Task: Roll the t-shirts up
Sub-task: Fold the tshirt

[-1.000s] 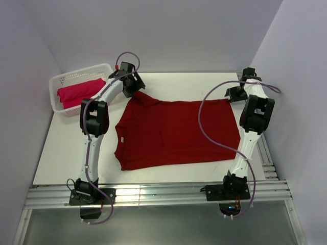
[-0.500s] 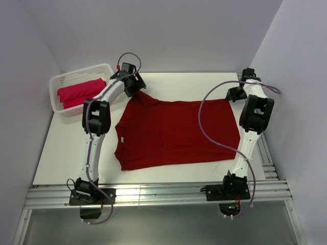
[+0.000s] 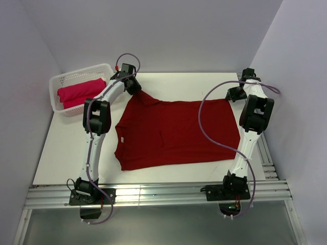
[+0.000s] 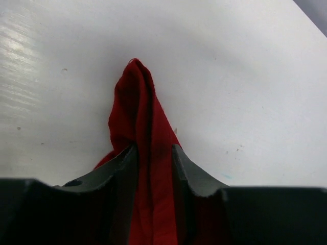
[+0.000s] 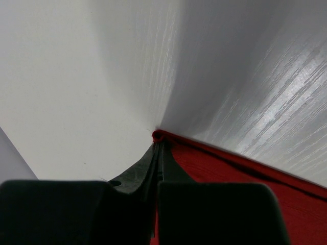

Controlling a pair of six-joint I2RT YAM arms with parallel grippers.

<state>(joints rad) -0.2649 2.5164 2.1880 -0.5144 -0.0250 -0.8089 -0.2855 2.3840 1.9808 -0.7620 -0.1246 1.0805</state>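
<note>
While the left gripper (image 4: 153, 149) pinches a bunched sleeve and the right gripper (image 5: 157, 143) clamps a hem corner, the crimson t-shirt (image 3: 173, 132) lies flat, unrolled, between them; the pinkish-red t-shirt (image 3: 79, 92) sits bundled in a basket (image 3: 57, 80) beside the left gripper, so rolling looks unstarted.

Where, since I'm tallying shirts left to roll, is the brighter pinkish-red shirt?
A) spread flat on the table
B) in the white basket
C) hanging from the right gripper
B: the pinkish-red shirt lies bunched inside the white basket; the dark crimson shirt is the one spread out.
</note>
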